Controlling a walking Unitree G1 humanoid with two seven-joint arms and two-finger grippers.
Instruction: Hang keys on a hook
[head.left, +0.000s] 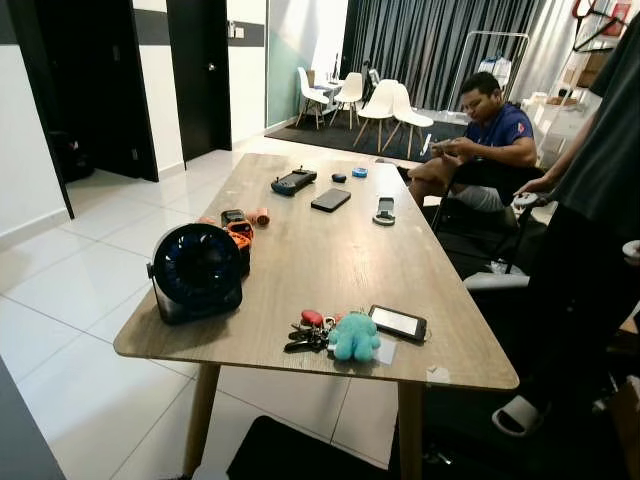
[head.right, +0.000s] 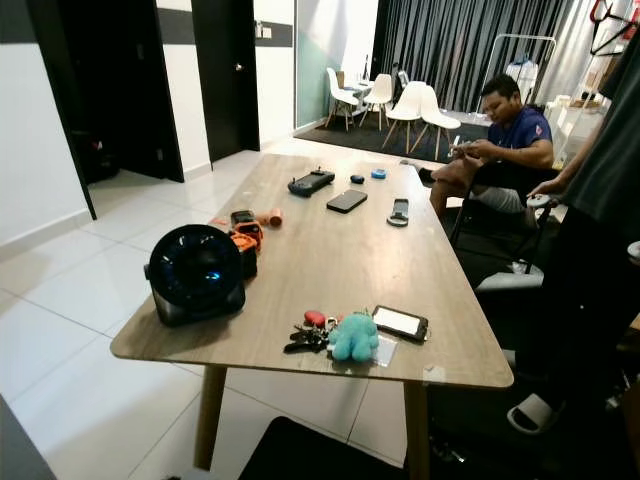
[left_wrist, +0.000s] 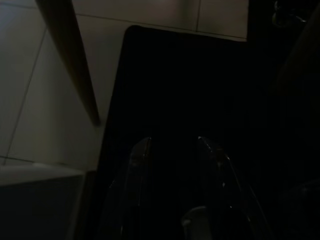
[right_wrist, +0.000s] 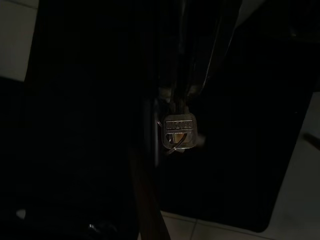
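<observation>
A bunch of keys (head.left: 307, 333) with a red tag and a teal plush toy (head.left: 353, 337) lies at the near edge of the wooden table (head.left: 330, 250). My arms hang below the table. In the dark left wrist view my left gripper (left_wrist: 172, 145) stands open over a black mat (left_wrist: 190, 75), its fingers (left_wrist: 141, 152) apart with nothing between them. In the dark right wrist view my right gripper (right_wrist: 179, 100) has its fingers close together on a single silver key (right_wrist: 178, 131), which hangs from their tips.
A phone (head.left: 397, 322) lies beside the plush. A black fan (head.left: 197, 270), an orange tool (head.left: 238, 228), a controller (head.left: 293, 181) and more phones sit on the table. One person (head.left: 490, 135) sits at the far right. Another person (head.left: 600, 200) stands close at the right.
</observation>
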